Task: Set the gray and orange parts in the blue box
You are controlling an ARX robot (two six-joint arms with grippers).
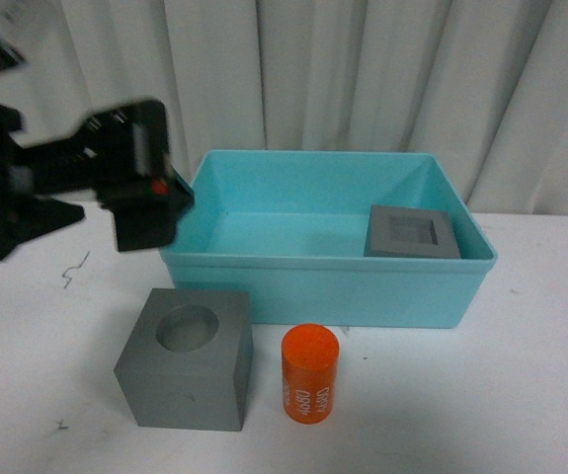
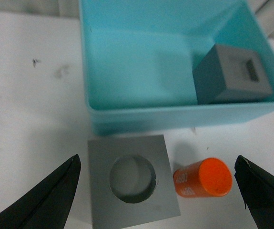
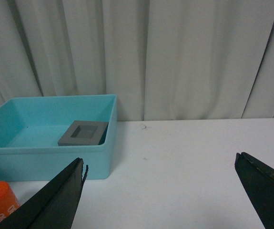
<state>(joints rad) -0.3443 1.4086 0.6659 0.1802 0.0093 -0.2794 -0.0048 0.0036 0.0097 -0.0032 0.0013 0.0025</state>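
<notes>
Scene at the blue box, taken from three cameras. A white pleated curtain [image 1: 363,79] closed off the whole background behind the box. A white tabletop [image 1: 521,395] carried everything and extended well past the box on both sides.

The blue box [image 1: 363,291], a turquoise bin with a rim lip, stood open at the middle of the tabletop, its long side facing the robot. The left arm [image 1: 86,173], dark and blurred in the front view, hung above the tabletop at the box's left end.

The left fingers [image 2: 55,195] were spread wide and held nothing. In the left wrist view they flanked the two parts lying in front of the box, without touching either. The right fingers [image 3: 55,200] were likewise spread and empty, to the right of the box and well apart from it.

A gray cube with a round recess [image 1: 187,360] sat on the tabletop in front of the box's near wall, toward its left end. A gray cube with a square recess [image 1: 412,233] lay inside the box, near its right front corner, recess upward. An orange cylinder [image 1: 309,373] with white print stood upright in front of the near wall, closer to the box's middle. A few small dark scuffs [image 1: 74,269] marked the tabletop left of the box.
</notes>
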